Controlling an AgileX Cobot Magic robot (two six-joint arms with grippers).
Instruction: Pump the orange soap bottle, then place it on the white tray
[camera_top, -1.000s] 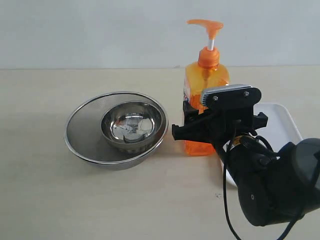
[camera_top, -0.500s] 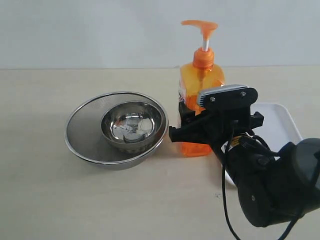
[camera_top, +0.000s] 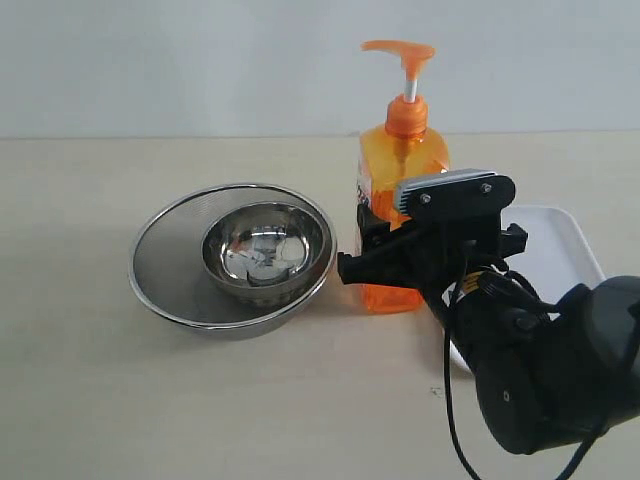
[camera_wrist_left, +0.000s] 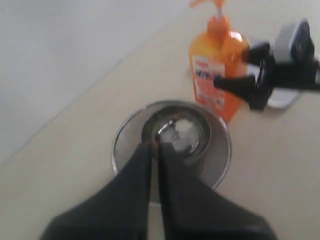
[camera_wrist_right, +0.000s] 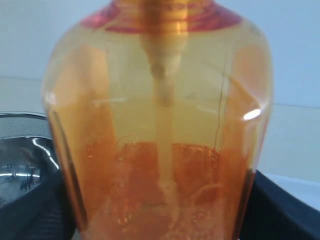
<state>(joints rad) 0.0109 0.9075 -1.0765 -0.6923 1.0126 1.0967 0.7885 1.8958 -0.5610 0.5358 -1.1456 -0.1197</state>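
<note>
The orange soap bottle (camera_top: 405, 160) stands upright on the table just left of the white tray (camera_top: 560, 240), its pump head (camera_top: 400, 48) raised. My right gripper (camera_top: 415, 245) is shut on the bottle's lower body from the near side. In the right wrist view the bottle (camera_wrist_right: 160, 140) fills the frame, with a black finger (camera_wrist_right: 30, 215) pressed against each side. My left gripper (camera_wrist_left: 155, 146) hangs shut and empty above the steel bowls, away from the bottle (camera_wrist_left: 215, 65). It is out of sight in the exterior view.
A small steel bowl (camera_top: 265, 245) sits inside a larger steel bowl (camera_top: 170, 270) left of the bottle, close to its base. The right arm's dark body (camera_top: 550, 370) covers the tray's near left part. A pale wall rises behind the table.
The right gripper and the bottle shifted slightly left between one second and half a second ago. Nothing has visibly moved since.
</note>
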